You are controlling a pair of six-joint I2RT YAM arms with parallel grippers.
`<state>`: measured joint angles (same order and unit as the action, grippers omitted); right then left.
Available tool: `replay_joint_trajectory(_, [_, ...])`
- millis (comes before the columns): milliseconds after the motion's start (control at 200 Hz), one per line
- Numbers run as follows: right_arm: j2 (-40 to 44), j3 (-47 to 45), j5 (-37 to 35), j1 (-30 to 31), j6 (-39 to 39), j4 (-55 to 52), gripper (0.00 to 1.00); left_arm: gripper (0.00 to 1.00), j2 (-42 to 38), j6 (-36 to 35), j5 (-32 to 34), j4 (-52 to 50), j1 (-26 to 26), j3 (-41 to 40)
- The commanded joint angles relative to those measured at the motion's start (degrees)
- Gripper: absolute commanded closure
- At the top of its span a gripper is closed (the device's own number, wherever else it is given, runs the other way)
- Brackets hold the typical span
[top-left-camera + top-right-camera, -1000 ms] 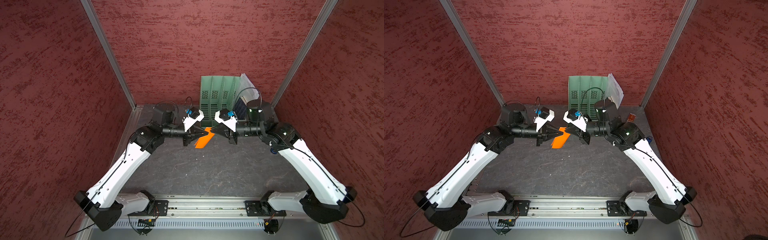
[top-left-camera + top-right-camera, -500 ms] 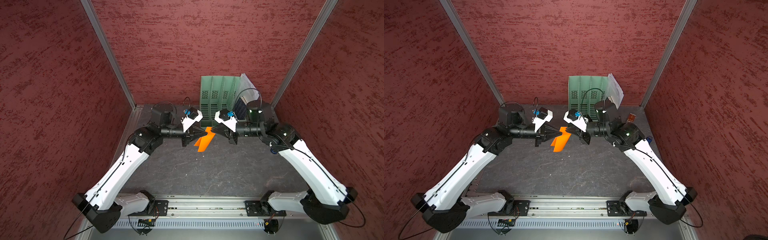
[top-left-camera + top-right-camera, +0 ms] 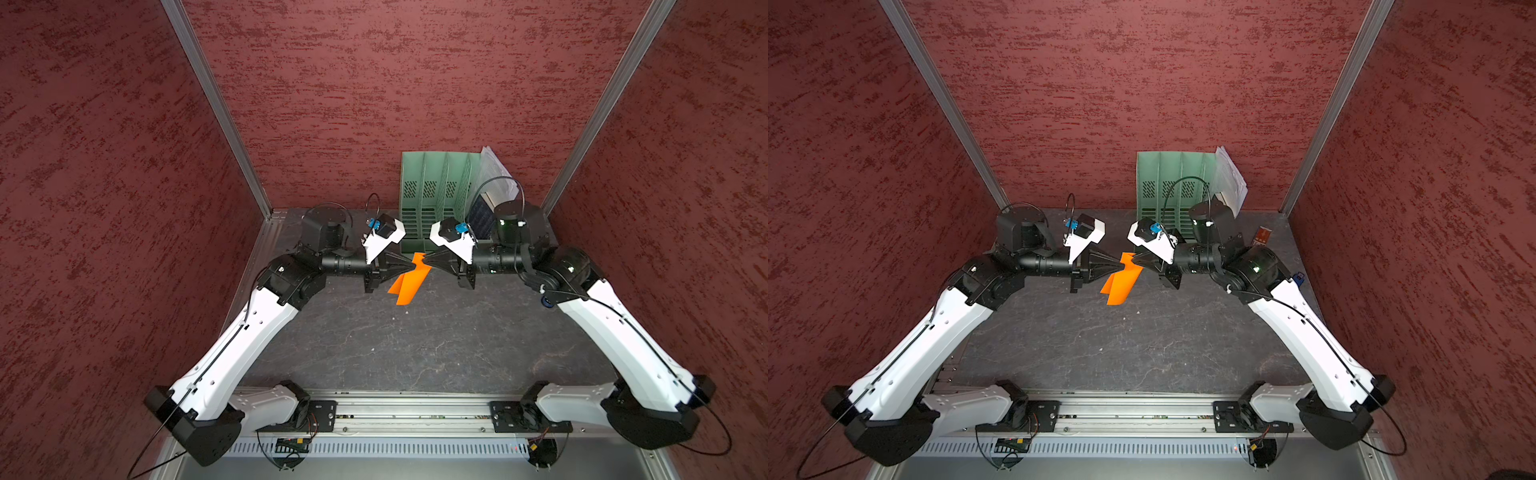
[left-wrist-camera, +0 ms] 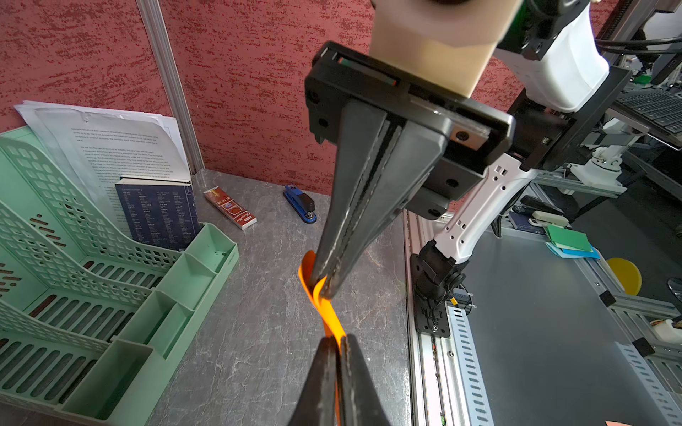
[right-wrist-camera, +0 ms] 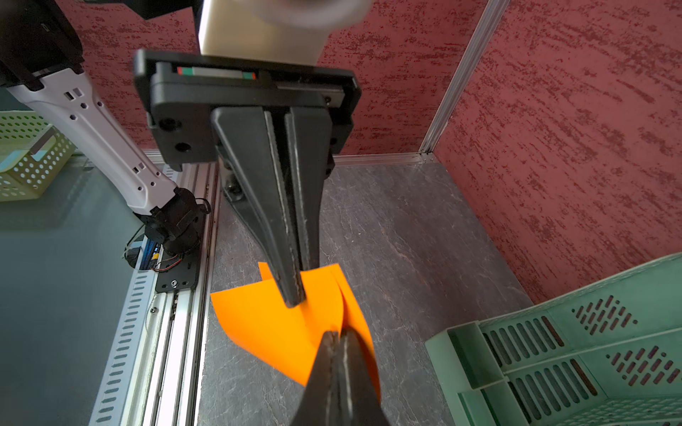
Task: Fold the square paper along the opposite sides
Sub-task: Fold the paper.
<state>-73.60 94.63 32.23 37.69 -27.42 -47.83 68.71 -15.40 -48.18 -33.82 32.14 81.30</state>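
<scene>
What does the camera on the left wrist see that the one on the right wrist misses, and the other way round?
Only the left wrist view: a blue stapler, a red box, a dark book and printed sheets; it sees the paper edge-on. Only the right wrist view: the paper's broad orange face, curled, and a pale perforated basket off the table. Both: the left hand and right hand shut on the paper, the green rack and the grey table.
</scene>
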Motion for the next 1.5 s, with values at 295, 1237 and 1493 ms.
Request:
replay_joint_trajectory(295, [1.63,-0.9,-1.2,0.25,0.72,1.75,1.0,0.92,1.47,0.63,-1.91,1.4,-0.23,-0.22])
replay_joint_trajectory(1237, [2.6,-2.03,-2.96,0.22,1.1,3.19,1.0,0.92,0.8,0.72,-1.57,1.39,-0.19,-0.87])
replay_joint_trajectory(1493, [2.69,-2.04,-2.96,0.2,0.98,3.29,1.0,0.94,0.73,0.72,-1.64,1.4,-0.16,-0.83])
